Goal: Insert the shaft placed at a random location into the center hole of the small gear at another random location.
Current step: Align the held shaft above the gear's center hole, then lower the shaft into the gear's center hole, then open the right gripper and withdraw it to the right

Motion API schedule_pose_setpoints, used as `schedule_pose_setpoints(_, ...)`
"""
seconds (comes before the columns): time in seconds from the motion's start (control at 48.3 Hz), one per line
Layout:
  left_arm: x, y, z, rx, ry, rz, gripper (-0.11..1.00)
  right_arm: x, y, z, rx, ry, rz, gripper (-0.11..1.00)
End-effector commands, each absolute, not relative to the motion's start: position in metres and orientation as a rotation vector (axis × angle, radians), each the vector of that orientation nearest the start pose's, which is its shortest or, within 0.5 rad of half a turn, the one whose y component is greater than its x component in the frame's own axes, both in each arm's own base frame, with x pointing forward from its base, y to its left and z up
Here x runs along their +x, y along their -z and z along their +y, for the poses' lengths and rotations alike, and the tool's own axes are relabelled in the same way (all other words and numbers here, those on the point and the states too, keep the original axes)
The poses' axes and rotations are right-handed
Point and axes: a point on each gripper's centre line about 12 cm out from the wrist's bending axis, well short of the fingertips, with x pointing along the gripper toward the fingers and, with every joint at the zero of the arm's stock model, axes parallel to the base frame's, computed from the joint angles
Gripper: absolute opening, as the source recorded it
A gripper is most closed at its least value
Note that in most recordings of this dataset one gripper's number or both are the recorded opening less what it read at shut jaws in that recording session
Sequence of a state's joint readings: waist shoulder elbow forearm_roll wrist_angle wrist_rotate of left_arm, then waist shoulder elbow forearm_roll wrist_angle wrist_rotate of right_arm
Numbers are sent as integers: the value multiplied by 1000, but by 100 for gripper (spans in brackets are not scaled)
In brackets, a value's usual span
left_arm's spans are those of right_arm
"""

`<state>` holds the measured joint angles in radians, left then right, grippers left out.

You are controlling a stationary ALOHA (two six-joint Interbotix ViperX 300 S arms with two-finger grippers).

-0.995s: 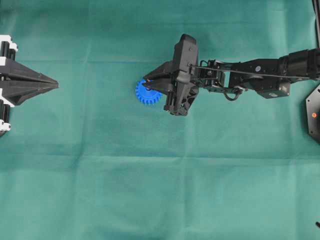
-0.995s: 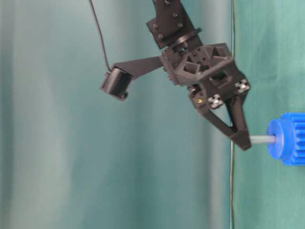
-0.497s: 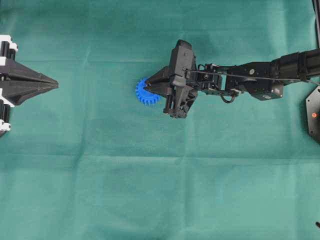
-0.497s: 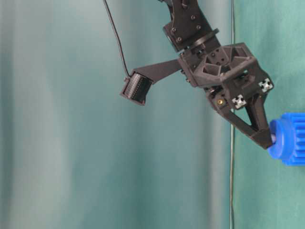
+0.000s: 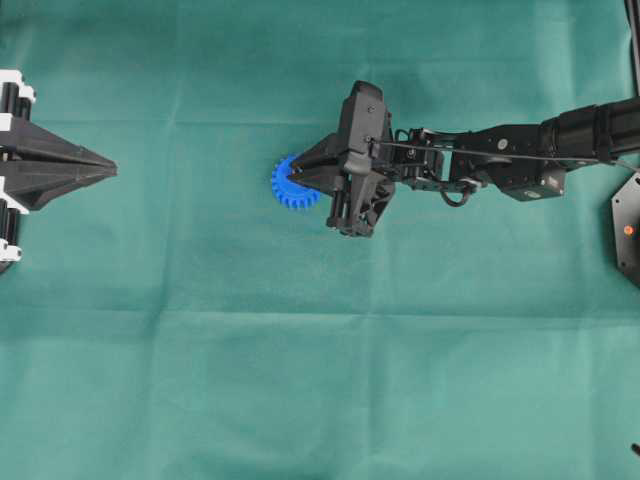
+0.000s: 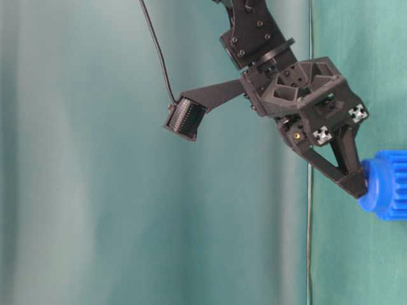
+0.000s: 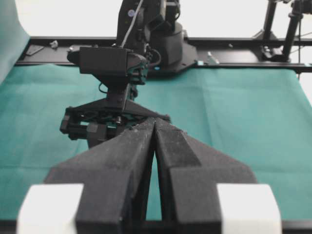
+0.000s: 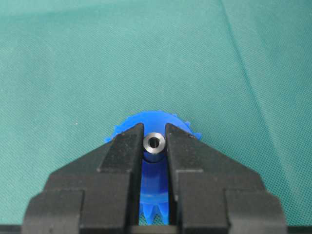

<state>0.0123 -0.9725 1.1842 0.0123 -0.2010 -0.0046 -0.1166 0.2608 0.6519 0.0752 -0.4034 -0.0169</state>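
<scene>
The small gear [image 5: 288,192] is a bright blue toothed wheel lying flat on the green cloth, left of the table's middle. My right gripper [image 5: 293,172] points down over its hub and is shut on the shaft [image 8: 154,143], a silvery pin whose shiny ring-shaped end shows between the fingers [image 8: 122,151]. From table level the fingertips [image 6: 355,185] rest against the gear's hub [image 6: 375,190], with almost none of the pin's length showing. The center hole is hidden under the shaft and fingers. My left gripper [image 5: 108,172] is shut and empty at the left edge, far from the gear.
Green cloth covers the whole table. A black fixture [image 5: 628,228] sits at the right edge. The right arm [image 5: 500,160] stretches in from the right. In the left wrist view the right arm's base and a black frame rail [image 7: 234,44] stand at the far side.
My right gripper has come down onto the gear. The stretch of shaft that showed between fingertips and hub a second ago has gone into the hub. Left arm unmoved.
</scene>
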Motion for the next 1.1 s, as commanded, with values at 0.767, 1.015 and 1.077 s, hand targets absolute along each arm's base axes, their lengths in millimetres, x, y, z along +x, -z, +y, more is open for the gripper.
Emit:
schedule_pose_setpoints(0.767,199,-289,2,9,-9,-6,0,427,-124,-50,60,148,441,70)
schedule_pose_setpoints(1.015,200,-288,2,6,-11,-5,0,425,-148,-50,53,144,394,70)
schedule_pose_setpoints(1.077,200,-288,2,3,-9,-5,0,424,-157,-50,55,145,380,70)
